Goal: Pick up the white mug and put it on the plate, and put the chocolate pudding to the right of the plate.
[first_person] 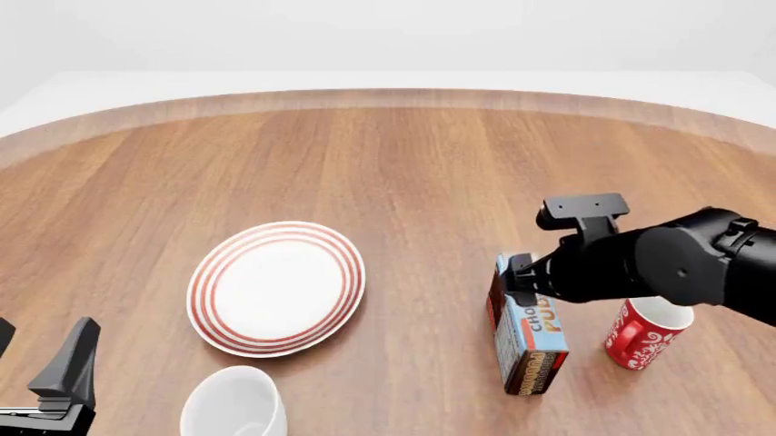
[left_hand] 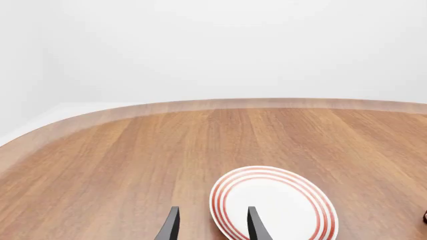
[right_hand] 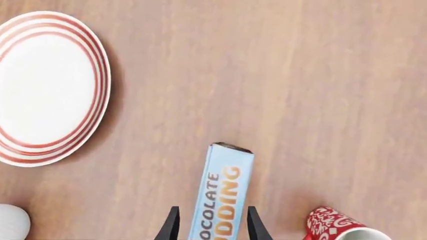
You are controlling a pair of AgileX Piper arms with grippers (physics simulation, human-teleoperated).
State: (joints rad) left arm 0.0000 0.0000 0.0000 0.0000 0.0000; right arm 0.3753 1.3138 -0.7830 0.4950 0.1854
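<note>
The white mug (first_person: 233, 406) stands at the near edge, just in front of the plate (first_person: 276, 289), a round white plate with red rings; a sliver of the mug (right_hand: 12, 222) also shows in the right wrist view. Right of the plate, the chocolate pudding (first_person: 529, 333) rests on its narrow side on the table. My right gripper (first_person: 515, 275) is open and straddles the box's far end; the fingers (right_hand: 172, 226) flank the blue face (right_hand: 222, 192) with a small gap. My left gripper (first_person: 43, 354) is open and empty at the near left, beside the plate (left_hand: 280, 205).
A red mug with white swirls (first_person: 644, 332) stands just right of the pudding box, close under my right arm (first_person: 679, 263). The rectangular wooden table (first_person: 388, 154) stretches away bare to its straight far edge.
</note>
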